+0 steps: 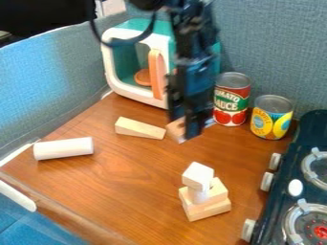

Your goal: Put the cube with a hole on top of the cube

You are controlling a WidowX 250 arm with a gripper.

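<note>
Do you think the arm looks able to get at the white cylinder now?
Likely yes: the white cylinder lies uncovered, apart from the wedge, though the gripper may hold a block.

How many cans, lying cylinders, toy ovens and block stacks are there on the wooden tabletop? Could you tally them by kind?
Cans: 2, one red, one yellow
Lying cylinder: 1
Toy oven: 1
Block stack: 1
Total: 5
</note>
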